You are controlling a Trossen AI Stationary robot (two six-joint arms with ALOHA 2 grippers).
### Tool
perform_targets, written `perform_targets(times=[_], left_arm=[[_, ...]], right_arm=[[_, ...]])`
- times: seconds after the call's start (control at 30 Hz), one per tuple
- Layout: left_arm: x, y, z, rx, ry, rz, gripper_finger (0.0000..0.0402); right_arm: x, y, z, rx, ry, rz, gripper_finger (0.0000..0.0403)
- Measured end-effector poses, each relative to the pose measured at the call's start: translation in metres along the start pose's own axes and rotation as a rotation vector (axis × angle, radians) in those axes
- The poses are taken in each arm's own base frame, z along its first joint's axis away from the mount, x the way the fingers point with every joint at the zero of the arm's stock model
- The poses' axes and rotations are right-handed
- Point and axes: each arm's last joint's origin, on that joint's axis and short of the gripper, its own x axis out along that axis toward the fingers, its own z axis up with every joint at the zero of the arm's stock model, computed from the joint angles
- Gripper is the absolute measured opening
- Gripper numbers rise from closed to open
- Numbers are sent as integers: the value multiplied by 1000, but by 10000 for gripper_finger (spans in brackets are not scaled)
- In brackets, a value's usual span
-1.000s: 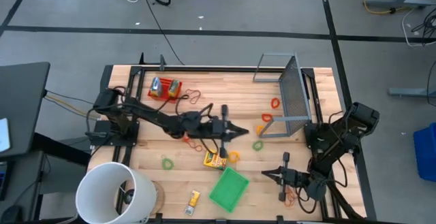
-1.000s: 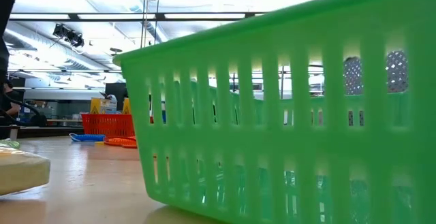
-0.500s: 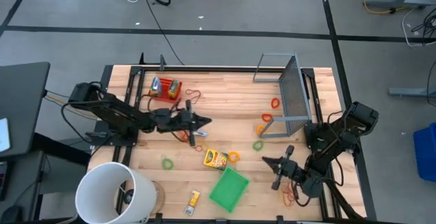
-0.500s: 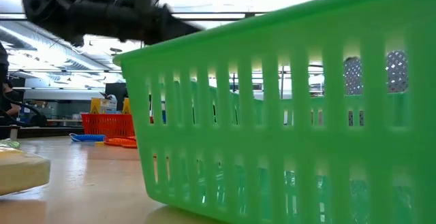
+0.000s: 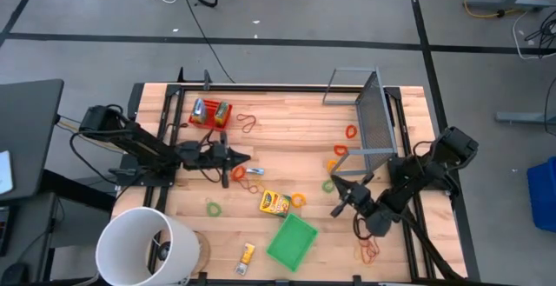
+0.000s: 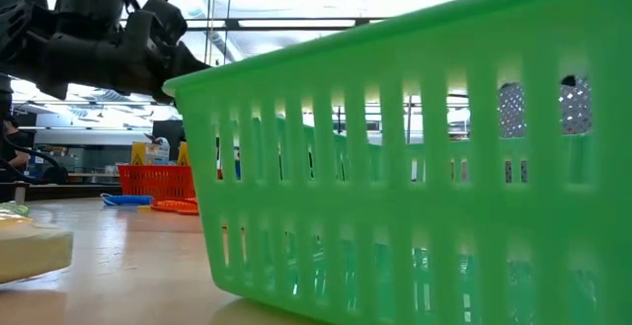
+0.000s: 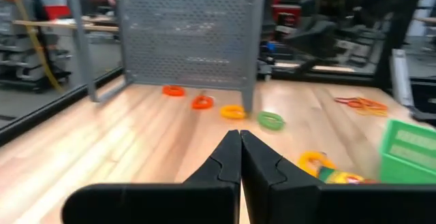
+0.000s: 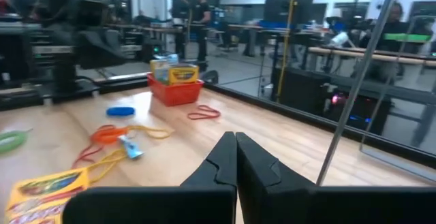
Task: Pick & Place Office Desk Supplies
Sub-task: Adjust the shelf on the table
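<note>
High view: left gripper [image 5: 246,157] and right gripper [image 5: 335,180], both pressed together and empty, flank open tabletop; the yellow packet [image 5: 274,202] lies between them, long axis slanting toward the green basket [image 5: 291,240]. Low view: the basket wall fills the near edge. Left wrist view: rubber bands [image 7: 232,112] line the grey perforated box [image 7: 187,37]. Right wrist view: a red loop [image 8: 204,113] lies flat on bare wood.
</note>
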Motion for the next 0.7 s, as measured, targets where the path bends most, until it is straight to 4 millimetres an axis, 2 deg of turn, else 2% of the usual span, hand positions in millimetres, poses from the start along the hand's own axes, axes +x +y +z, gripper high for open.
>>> perform_targets(times=[0.1, 0.23, 0.33, 0.57, 0.7], left_arm=[[-1, -2, 0, 10, 2, -67, 1], [-1, -4, -1, 31, 9, -130, 1], [-1, -4, -1, 44, 11, -158, 1], [-2, -7, -4, 59, 31, -264, 3], [-2, -9, -5, 59, 46, -325, 5]], right_arm=[[0, 2, 0, 0, 14, 45, 0], [-1, 6, -2, -39, 69, 225, 2], [-1, 8, -4, 10, 98, 275, 20], [1, 5, -11, 119, 150, 273, 124], [9, 3, -21, 139, 268, 327, 185]])
